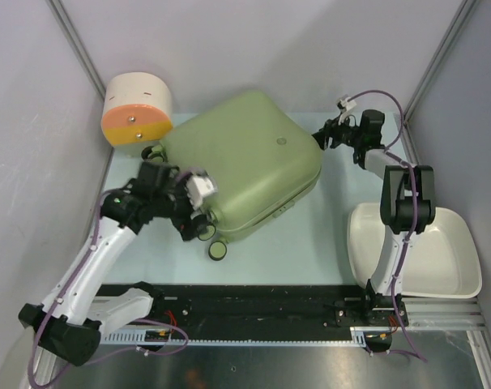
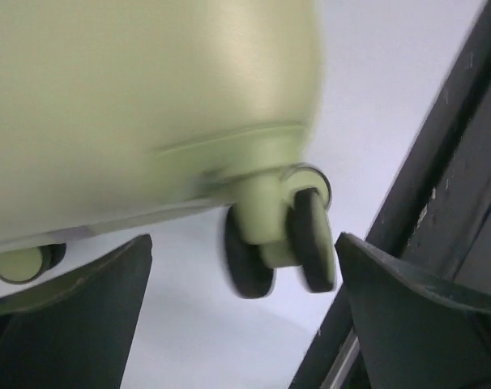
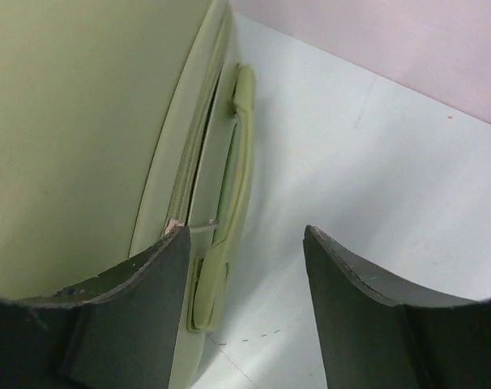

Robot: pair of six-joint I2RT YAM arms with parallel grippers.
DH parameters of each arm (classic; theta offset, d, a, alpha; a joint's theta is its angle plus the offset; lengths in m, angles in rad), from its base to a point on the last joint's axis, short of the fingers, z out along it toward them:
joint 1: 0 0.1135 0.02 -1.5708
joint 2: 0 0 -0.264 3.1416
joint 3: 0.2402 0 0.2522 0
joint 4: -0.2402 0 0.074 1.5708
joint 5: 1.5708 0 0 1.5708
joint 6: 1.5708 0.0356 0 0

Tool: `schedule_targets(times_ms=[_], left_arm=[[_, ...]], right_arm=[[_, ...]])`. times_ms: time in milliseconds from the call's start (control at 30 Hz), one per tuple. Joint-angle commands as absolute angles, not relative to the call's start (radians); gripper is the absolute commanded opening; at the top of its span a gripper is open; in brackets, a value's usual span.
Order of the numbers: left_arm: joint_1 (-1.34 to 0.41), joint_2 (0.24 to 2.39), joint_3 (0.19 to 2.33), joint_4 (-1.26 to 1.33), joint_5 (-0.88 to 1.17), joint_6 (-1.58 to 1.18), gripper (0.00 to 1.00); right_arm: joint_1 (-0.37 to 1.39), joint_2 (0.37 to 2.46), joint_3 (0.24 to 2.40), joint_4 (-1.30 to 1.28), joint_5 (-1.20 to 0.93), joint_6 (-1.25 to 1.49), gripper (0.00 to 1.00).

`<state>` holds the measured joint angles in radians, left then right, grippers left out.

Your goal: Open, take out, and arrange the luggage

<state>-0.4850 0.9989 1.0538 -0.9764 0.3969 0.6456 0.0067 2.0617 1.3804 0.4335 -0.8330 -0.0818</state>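
- Tabletop (image 1: pixel 326 235): pale and smooth under the luggage. Judged low in friction, so the case is likely to slide or pivot when pushed rather than stay put.
- Luggage (image 1: pixel 241 162): lies flat on the tabletop, shell up, set diagonally between the two arms, lid shut. Judged bulky for either arm alone. The shell looks smooth and rounded, offering no purchase on its broad face, and a soft shell would give under pressure. Weight cannot be told from outside, so contents should be assumed.
- White basin (image 1: pixel 440 251): well apart from the luggage, on its right-arm side, near the front edge.
- Drum container (image 1: pixel 136 109): just beside the luggage's far left corner. Contact cannot be confirmed.
- Left fingers (image 2: pixel 75 308): spread wide, holding nothing, at the luggage's wheeled end.
- Right fingers (image 3: pixel 124 316): apart, holding nothing, at the luggage's opposite edge. One finger is close against the seam and the other is over bare tabletop.
- Side handle (image 3: pixel 233 178): a slim moulded strap lying along the luggage's edge. Judged the firmest place to take hold for dragging or steadying.
- Caster (image 2: pixel 282 235): a twin wheel between the left fingers and clear of both. It is free to roll and therefore a poor grip point.
- Edge seam (image 3: pixel 189 178): runs beside the handle. Opening calls for finding the zip pull here. A small pale tab shows by the right finger, but it is too small to identify.
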Motion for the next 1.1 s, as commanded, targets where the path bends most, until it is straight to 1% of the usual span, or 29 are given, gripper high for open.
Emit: schedule_targets(times_ms=[0,33,67,133,233,267,333,400,500,533,567,667,733,800,967,1067], left_arm=[[-0.254,1.012,1.204,-0.950,0.682,0.375,1.00],[-0.183,1.015,1.222,-0.925,0.692,0.326,1.00],[-0.152,1.022,1.227,-0.879,0.696,0.278,1.00],[-0.092,1.023,1.220,-0.822,0.640,0.119,1.00],[-0.052,1.051,1.186,-0.749,0.456,-0.104,1.00],[-0.043,1.074,1.174,-0.733,0.434,-0.142,1.00],[-0.020,1.097,1.140,-0.710,0.420,-0.236,1.00],[-0.009,1.124,1.114,-0.652,0.452,-0.300,1.00],[-0.012,1.158,1.068,-0.562,0.528,-0.360,1.00],[-0.015,1.169,1.052,-0.543,0.538,-0.367,1.00],[-0.018,1.180,1.048,-0.511,0.564,-0.370,1.00],[-0.041,1.219,1.028,-0.447,0.604,-0.376,1.00],[-0.075,1.249,1.006,-0.402,0.637,-0.371,1.00],[-0.130,1.270,0.994,-0.356,0.658,-0.353,0.98],[-0.219,1.405,1.058,-0.311,0.672,-0.299,0.97],[-0.232,1.511,1.166,-0.308,0.673,-0.236,0.96]], right_arm=[[-0.020,1.986,1.506,0.179,-0.732,-0.012,0.65],[-0.021,1.993,1.529,0.151,-0.704,-0.005,0.66],[-0.023,2.012,1.555,0.126,-0.698,0.044,0.67],[-0.023,2.051,1.626,0.068,-0.710,0.099,0.68],[-0.003,2.134,1.690,0.017,-0.765,0.184,0.70],[-0.003,2.154,1.698,0.009,-0.782,0.195,0.70],[0.046,2.190,1.701,-0.028,-0.817,0.218,0.70],[0.072,2.200,1.683,-0.044,-0.847,0.238,0.70],[0.087,2.183,1.588,-0.009,-0.935,0.281,0.68],[0.089,2.162,1.512,0.030,-1.004,0.323,0.67],[0.087,2.145,1.476,0.055,-1.028,0.340,0.65],[0.078,2.077,1.346,0.051,-1.075,0.341,0.61],[0.066,2.021,1.248,0.040,-1.091,0.328,0.59],[0.060,1.970,1.197,0.006,-1.098,0.290,0.59],[0.026,1.821,1.050,-0.139,-1.104,0.163,0.59],[0.006,1.740,0.967,-0.172,-1.088,0.120,0.59]])
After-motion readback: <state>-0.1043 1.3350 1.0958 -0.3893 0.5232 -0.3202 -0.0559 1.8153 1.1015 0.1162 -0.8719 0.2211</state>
